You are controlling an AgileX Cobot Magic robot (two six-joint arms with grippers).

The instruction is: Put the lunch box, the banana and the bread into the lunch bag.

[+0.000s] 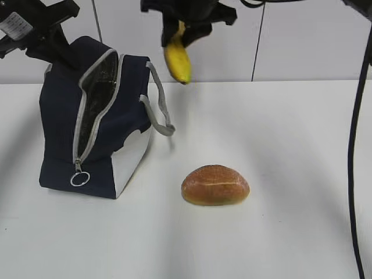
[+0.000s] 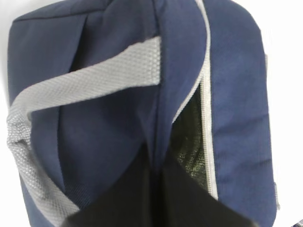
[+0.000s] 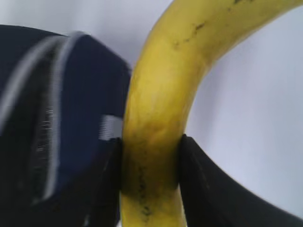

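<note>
The navy lunch bag (image 1: 58, 133) stands at the left of the table, its zipper open and dark shiny lining showing. My left gripper (image 1: 57, 47) is shut on the fabric edge of the bag's opening (image 2: 163, 94), jaws pinched together (image 2: 154, 165). My right gripper (image 1: 181, 32) is shut on the yellow banana (image 1: 178, 58) and holds it in the air just right of the bag's top; the banana (image 3: 158, 85) hangs beside the bag (image 3: 85, 85) between the jaws (image 3: 150, 165). The bread (image 1: 215, 185) lies on the table right of the bag. The lunch box is not in view.
A grey strap handle (image 1: 160, 110) hangs off the bag's right side, and the zipper's ring pull (image 1: 79, 178) hangs low at the front. A black cable (image 1: 353, 145) runs down the right edge. A white wall stands behind the table.
</note>
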